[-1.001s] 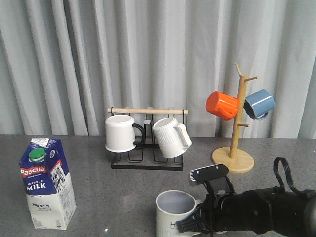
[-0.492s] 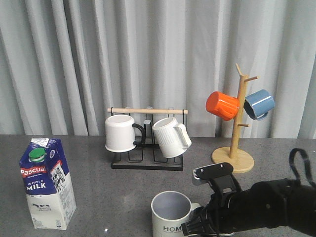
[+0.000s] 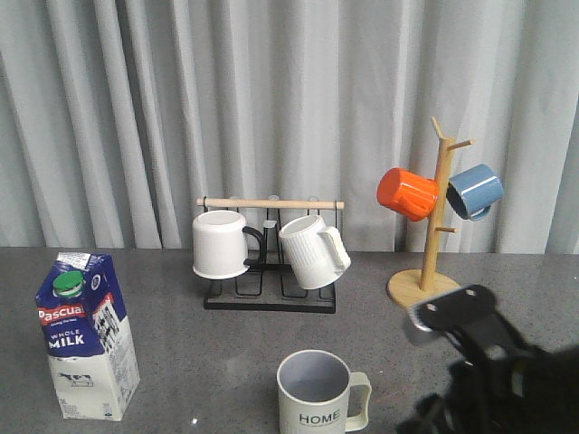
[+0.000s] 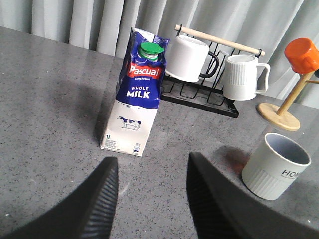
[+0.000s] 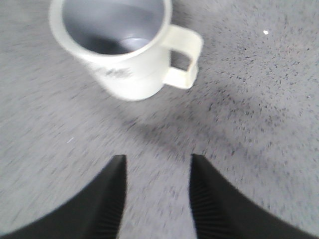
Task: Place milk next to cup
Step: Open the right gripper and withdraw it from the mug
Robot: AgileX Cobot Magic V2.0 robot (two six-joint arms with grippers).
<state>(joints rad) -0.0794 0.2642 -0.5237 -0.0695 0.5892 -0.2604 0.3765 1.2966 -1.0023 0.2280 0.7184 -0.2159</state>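
Observation:
The milk carton (image 3: 86, 339), blue over white with a green cap, stands upright at the left of the table; it also shows in the left wrist view (image 4: 136, 100). The cream "HOME" cup (image 3: 316, 392) stands upright at the front centre, handle to the right; it also shows in the left wrist view (image 4: 275, 165) and the right wrist view (image 5: 119, 41). My left gripper (image 4: 152, 172) is open and empty, a short way off the carton. My right gripper (image 5: 157, 169) is open and empty, apart from the cup. In the front view only the right arm (image 3: 493, 371) shows, right of the cup.
A black rack (image 3: 270, 297) with a wooden bar holds a plain white mug (image 3: 220, 243) and a ribbed white mug (image 3: 312, 250) behind the cup. A wooden mug tree (image 3: 431, 271) at back right carries an orange mug (image 3: 407, 193) and a blue mug (image 3: 474, 191). Curtains hang behind.
My right gripper has let go of the cup and drawn back to the right. The cup now stands free, its "HOME" print fully showing. The milk has not moved.

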